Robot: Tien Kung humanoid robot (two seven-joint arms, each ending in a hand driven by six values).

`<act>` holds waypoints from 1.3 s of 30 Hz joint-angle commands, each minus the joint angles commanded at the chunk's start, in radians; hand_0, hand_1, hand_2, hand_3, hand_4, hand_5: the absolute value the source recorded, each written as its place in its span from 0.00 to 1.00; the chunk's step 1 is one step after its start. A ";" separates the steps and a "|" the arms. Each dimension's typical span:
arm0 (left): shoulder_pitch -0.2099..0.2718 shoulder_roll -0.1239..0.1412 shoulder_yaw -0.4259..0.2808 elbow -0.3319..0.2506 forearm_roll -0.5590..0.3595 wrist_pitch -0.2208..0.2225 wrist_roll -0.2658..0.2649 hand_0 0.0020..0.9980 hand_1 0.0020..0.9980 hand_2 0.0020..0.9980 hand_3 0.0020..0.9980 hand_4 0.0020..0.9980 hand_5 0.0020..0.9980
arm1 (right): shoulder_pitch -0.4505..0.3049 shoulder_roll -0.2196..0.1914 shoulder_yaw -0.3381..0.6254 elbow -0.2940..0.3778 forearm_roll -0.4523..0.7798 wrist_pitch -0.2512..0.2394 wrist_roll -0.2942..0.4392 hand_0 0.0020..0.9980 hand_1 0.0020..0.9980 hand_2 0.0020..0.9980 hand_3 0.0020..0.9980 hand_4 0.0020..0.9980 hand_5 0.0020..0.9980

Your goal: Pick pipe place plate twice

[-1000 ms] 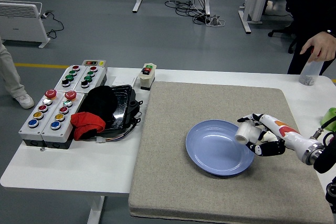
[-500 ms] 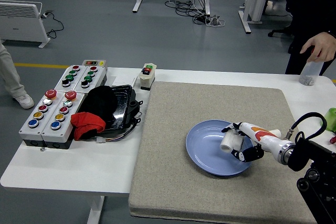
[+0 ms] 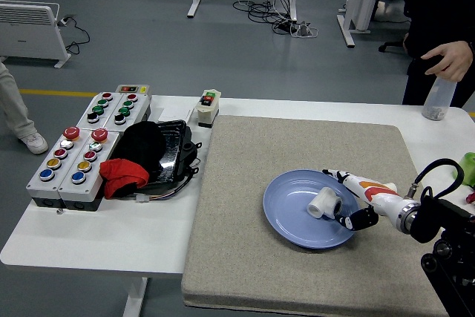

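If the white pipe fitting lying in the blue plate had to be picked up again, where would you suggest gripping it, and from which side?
Grip the pipe fitting across its round body, coming down from above. It lies on its side in the plate, one open end facing right toward the right hand, so its curved sides are exposed. The plate's raised rim would likely hinder a low sideways approach.

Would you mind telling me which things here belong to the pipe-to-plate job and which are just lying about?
Belongs to the job:
white pipe fitting
blue plate
right hand

Just lying about:
button boxes
black tray
red cloth
switch box
spray bottle
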 joint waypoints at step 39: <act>0.006 -0.004 -0.003 -0.002 0.005 0.000 0.002 0.62 0.59 0.52 0.59 0.28 1.00 | 0.128 0.012 0.119 -0.423 -0.077 -0.185 0.037 0.88 0.85 0.92 0.88 0.65 0.17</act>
